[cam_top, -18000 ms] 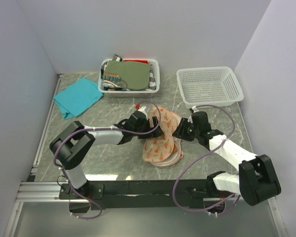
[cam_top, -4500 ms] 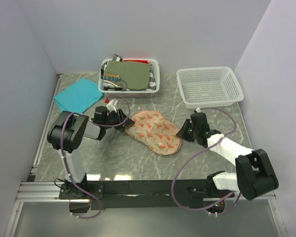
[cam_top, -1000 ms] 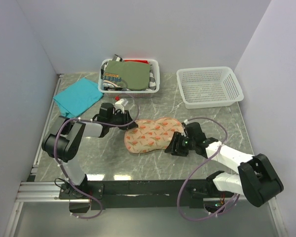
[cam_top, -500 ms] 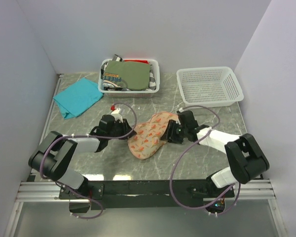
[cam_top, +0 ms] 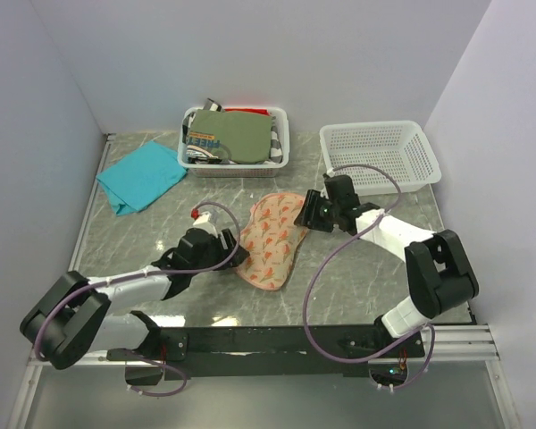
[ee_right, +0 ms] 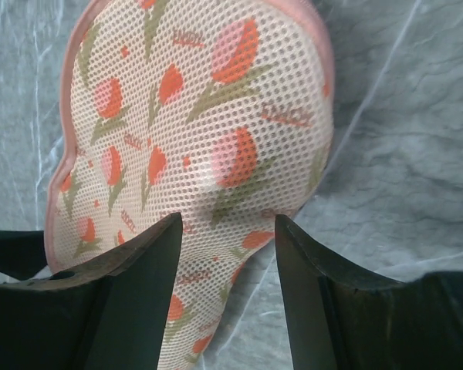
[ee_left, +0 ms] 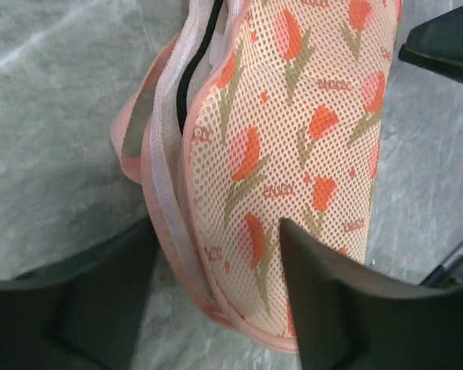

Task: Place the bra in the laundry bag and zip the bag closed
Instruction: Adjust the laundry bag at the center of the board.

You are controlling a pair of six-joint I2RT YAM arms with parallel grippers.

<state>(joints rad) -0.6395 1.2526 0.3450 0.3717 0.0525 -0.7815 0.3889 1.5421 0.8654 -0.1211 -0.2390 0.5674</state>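
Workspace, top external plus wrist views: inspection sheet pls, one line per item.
Surface: grey marbled table, no spills seen.
Job's things: laundry bag lies flat mid-table. Its edge seam gapes in the left wrist view, with a dark strip showing inside. The bra itself is not visible.
Clutter: teal cloth far left; basket of folded clothes at the back; white mesh basket far right.
Grippers: left gripper and right gripper sit at opposite ends of the bag, fingers apart on both.
Cables: purple cable loops hang off both arms.
Surroundings: plain pale walls on three sides.
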